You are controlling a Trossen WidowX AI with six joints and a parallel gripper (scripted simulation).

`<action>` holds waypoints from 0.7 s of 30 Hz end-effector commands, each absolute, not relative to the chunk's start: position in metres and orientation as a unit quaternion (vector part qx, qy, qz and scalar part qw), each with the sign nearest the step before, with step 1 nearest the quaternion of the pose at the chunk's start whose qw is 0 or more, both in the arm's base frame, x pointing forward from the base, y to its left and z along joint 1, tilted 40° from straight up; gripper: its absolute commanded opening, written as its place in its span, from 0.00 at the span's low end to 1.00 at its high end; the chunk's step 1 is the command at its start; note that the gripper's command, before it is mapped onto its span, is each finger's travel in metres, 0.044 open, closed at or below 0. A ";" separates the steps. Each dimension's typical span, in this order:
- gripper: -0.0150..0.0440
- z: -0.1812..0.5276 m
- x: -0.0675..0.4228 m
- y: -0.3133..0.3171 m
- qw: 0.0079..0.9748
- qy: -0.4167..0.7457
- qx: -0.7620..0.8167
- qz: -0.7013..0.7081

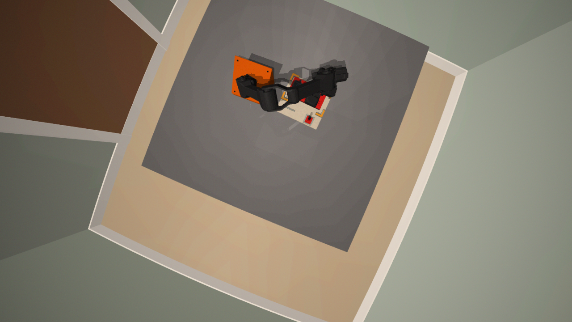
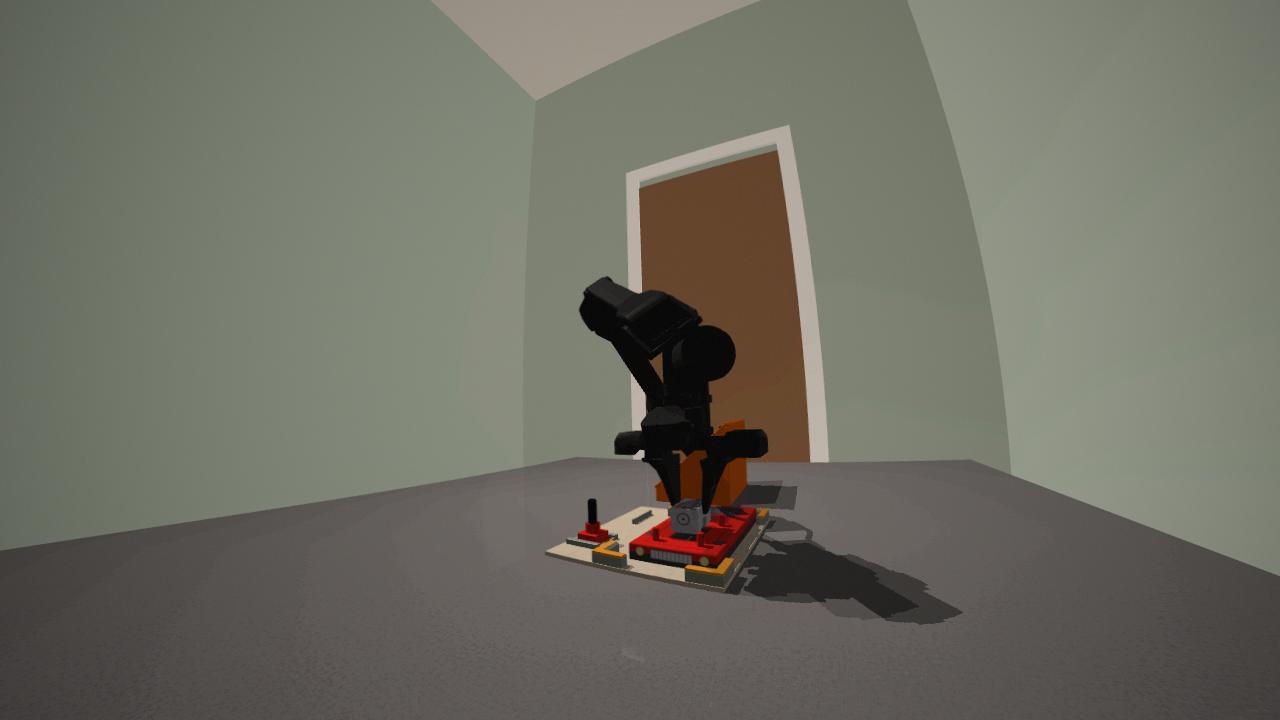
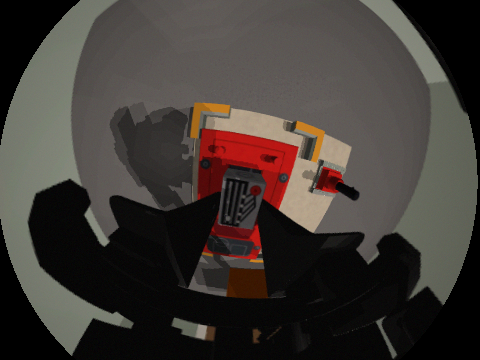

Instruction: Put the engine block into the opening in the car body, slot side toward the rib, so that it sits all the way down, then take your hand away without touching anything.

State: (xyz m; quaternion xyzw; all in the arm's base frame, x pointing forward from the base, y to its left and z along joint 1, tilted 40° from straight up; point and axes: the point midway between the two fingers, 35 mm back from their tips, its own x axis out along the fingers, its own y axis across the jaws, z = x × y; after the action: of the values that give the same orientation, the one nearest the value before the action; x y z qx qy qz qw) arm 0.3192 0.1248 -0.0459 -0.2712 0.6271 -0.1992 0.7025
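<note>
The grey engine block (image 2: 686,517) (image 3: 243,200) has dark slots and a red mark on top. My gripper (image 2: 687,510) (image 3: 240,199) is shut on it from both sides. The block is low over the opening of the red car body (image 2: 711,542) (image 3: 215,148) (image 1: 296,82), its top still standing above the body's surface. The car body rests on a beige board (image 2: 572,546) (image 3: 294,174) (image 1: 297,112) with orange corner brackets (image 3: 208,111). In the overhead view the arm hides the block. The rib is not visible.
A small red stand with a black peg (image 2: 591,523) (image 3: 332,183) (image 1: 309,118) stands on the board beside the car. The arm's orange base plate (image 1: 247,68) (image 2: 729,479) lies behind the board. A brown door is in the back wall.
</note>
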 end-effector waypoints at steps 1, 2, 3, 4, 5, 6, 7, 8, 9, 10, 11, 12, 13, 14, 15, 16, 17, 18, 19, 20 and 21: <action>0.52 -0.047 0.320 0.124 0.703 0.626 -0.273 -0.198; 0.52 -0.047 0.320 0.124 0.703 0.626 -0.273 -0.198; 0.52 -0.047 0.320 0.124 0.703 0.626 -0.273 -0.198; 0.52 -0.047 0.320 0.124 0.703 0.626 -0.273 -0.198; 0.52 -0.047 0.320 0.124 0.703 0.626 -0.273 -0.198; 0.52 -0.047 0.320 0.124 0.703 0.626 -0.273 -0.198; 0.52 -0.048 0.320 0.123 0.703 0.626 -0.273 -0.198; 0.52 -0.048 0.320 0.123 0.703 0.626 -0.273 -0.198; 0.52 -0.048 0.320 0.123 0.703 0.626 -0.273 -0.198; 0.52 -0.048 0.320 0.123 0.703 0.626 -0.273 -0.198; 0.52 -0.048 0.320 0.123 0.703 0.626 -0.273 -0.198; 0.52 -0.049 0.320 0.123 0.703 0.626 -0.273 -0.198; 0.52 -0.049 0.320 0.122 0.703 0.626 -0.273 -0.198; 0.52 -0.049 0.320 0.122 0.703 0.626 -0.273 -0.198; 0.52 -0.049 0.320 0.122 0.703 0.626 -0.273 -0.198; 0.52 -0.049 0.320 0.122 0.703 0.626 -0.273 -0.198; 0.52 -0.049 0.320 0.122 0.703 0.626 -0.273 -0.198; 0.52 -0.050 0.320 0.122 0.703 0.626 -0.273 -0.198; 0.52 -0.050 0.320 0.122 0.703 0.626 -0.273 -0.198; 0.52 -0.050 0.320 0.121 0.703 0.626 -0.273 -0.198; 0.52 -0.050 0.320 0.121 0.703 0.626 -0.273 -0.198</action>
State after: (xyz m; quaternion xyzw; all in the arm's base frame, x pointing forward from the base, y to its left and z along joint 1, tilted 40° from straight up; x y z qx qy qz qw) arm 0.3198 0.1218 -0.0498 -0.2709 0.6275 -0.1990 0.7023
